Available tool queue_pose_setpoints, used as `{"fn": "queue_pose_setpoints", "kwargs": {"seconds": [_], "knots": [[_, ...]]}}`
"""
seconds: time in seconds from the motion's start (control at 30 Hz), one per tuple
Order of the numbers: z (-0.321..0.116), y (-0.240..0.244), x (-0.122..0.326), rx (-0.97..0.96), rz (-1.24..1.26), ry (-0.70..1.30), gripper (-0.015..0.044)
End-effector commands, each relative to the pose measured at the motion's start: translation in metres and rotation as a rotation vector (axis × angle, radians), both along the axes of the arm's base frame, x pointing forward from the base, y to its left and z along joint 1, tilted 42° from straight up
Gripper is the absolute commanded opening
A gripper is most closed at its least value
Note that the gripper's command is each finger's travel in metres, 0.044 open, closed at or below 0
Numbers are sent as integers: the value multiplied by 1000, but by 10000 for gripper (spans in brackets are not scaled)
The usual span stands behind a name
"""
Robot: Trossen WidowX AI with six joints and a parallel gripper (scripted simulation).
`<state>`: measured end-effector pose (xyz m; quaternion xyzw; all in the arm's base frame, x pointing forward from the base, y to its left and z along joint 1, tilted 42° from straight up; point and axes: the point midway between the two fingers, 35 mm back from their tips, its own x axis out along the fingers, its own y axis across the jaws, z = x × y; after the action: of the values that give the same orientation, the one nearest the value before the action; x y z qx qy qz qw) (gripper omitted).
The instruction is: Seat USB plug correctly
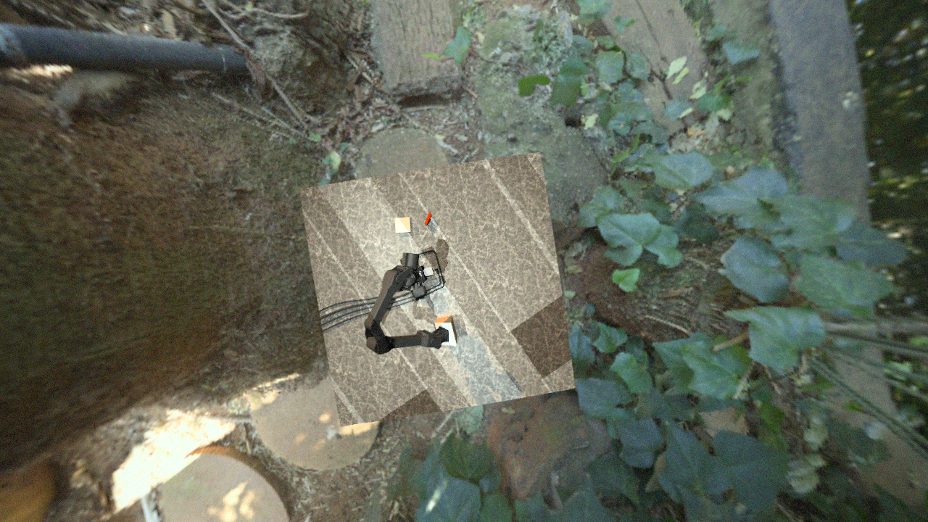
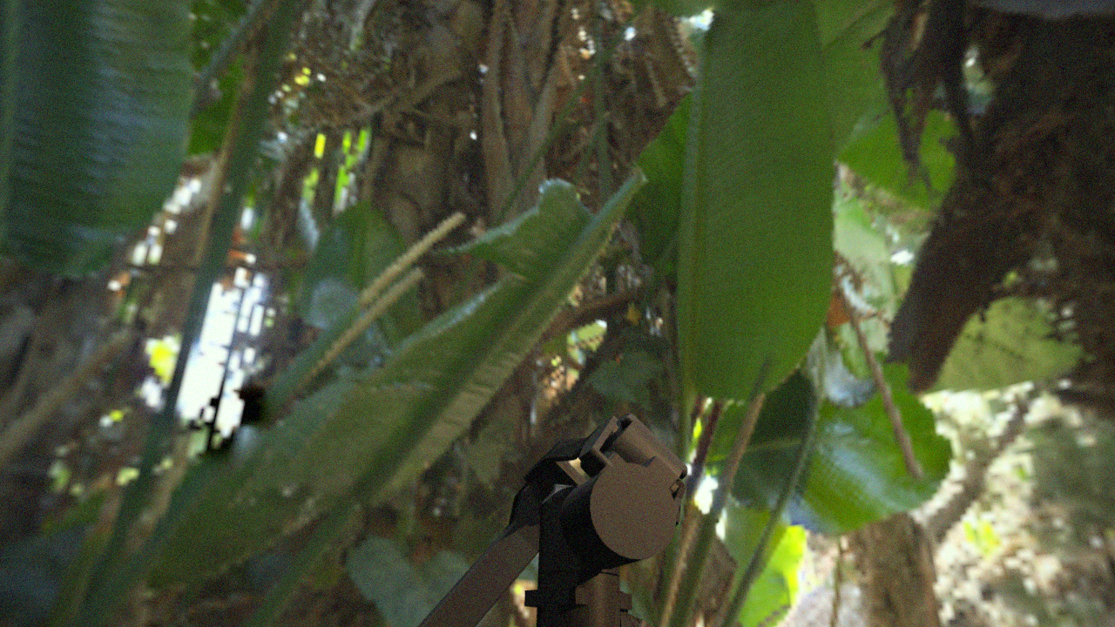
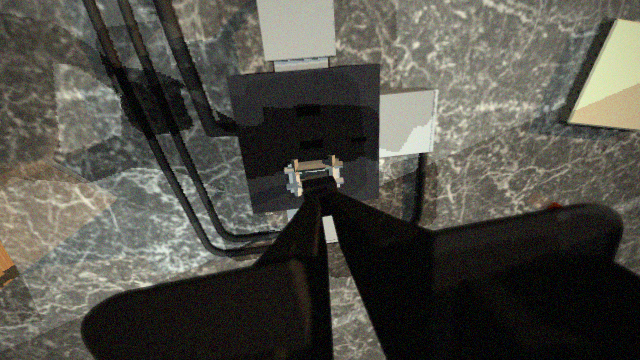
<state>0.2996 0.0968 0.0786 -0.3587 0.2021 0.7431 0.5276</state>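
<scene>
The dark power cube lies below my gripper in the wrist view. The small USB plug, with a tan and silvery outline and a black middle, stands on its top, near the lower edge. My gripper is shut on the plug, with both dark fingertips close together at its black part. The fingers hide the plug's lower side and the socket under it, so which way round it sits and how deep cannot be told. In the top view the arm covers most of the cube; the exterior view shows only upper arm parts.
White plugs stick out from the cube's sides. Black cables loop around it. A cream block and a red stick lie on the table. A white and orange box is near the arm's base.
</scene>
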Motion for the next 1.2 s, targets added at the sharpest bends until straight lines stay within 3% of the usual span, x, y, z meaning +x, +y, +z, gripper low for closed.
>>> {"fn": "queue_pose_setpoints", "kwargs": {"seconds": [0.0,0.73,1.17], "knots": [[2,-3,1,-5,3,-7,0],[12,-10,3,-5,-2,-2,0],[11,-9,3,-57,-226,192,0]]}}
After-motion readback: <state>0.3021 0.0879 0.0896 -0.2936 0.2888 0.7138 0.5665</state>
